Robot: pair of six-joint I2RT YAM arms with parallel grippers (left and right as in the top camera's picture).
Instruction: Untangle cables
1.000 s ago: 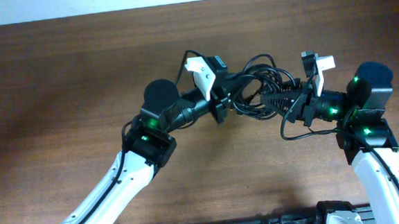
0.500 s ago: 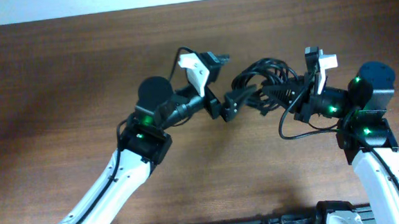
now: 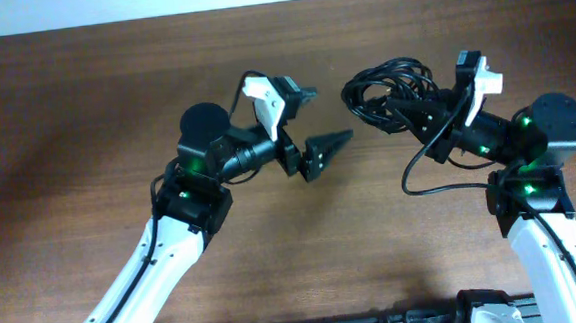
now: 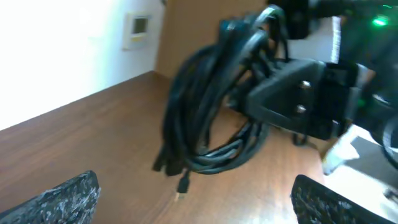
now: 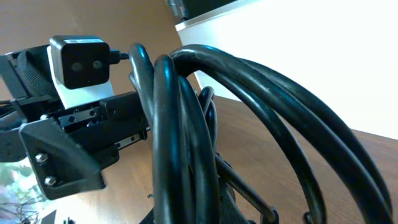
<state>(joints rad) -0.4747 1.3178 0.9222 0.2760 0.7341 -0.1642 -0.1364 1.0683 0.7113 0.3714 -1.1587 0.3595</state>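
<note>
Now the right gripper (image 3: 397, 113) is clamped tight on the cables (image 3: 383, 83), a tangled black bundle of loops up near the far edge of the worktop (image 3: 84, 94), right of centre. From the left wrist camera you can see the bundle drooping from those closed jaws, and one small plug end (image 4: 181, 185) dangles low over the wood. And the left gripper (image 3: 331, 115) is wide open with nothing in it. Its fingers are spread and it faces the bundle from near the middle of the worktop, a clear gap between them.
</note>
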